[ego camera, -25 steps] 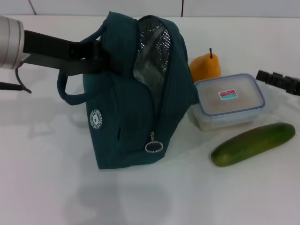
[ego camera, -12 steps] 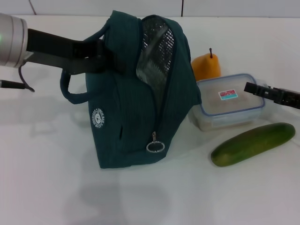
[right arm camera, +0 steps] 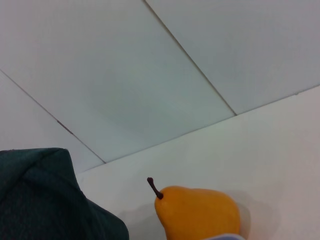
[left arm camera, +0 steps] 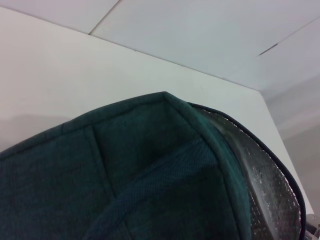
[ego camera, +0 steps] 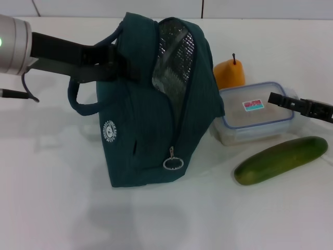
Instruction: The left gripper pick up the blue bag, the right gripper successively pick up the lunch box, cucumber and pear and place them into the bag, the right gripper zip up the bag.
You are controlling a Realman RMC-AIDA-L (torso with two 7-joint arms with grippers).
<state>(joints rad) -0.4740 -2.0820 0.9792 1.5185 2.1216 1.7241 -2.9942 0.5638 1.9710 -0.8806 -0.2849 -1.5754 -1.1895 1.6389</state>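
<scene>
Left gripper [ego camera: 125, 65] is clamped on the blue bag [ego camera: 151, 130], mouth unzipped. Right gripper [ego camera: 276, 99], open and empty, hangs over the lunch box [ego camera: 255, 112]; it should centre across the lid before closing.

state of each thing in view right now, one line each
Dark teal fabric lunch bag: upright on the table, zip open, foil lining showing.
Clear plastic lunch box with blue-rimmed lid: lid on, resting on the table beside the bag.
Long dark green cucumber: lying flat on the table.
Orange-yellow pear: upright, stem up, behind the lunch box.
Left gripper: at the bag's upper handle.
Right gripper: over the lunch box.
</scene>
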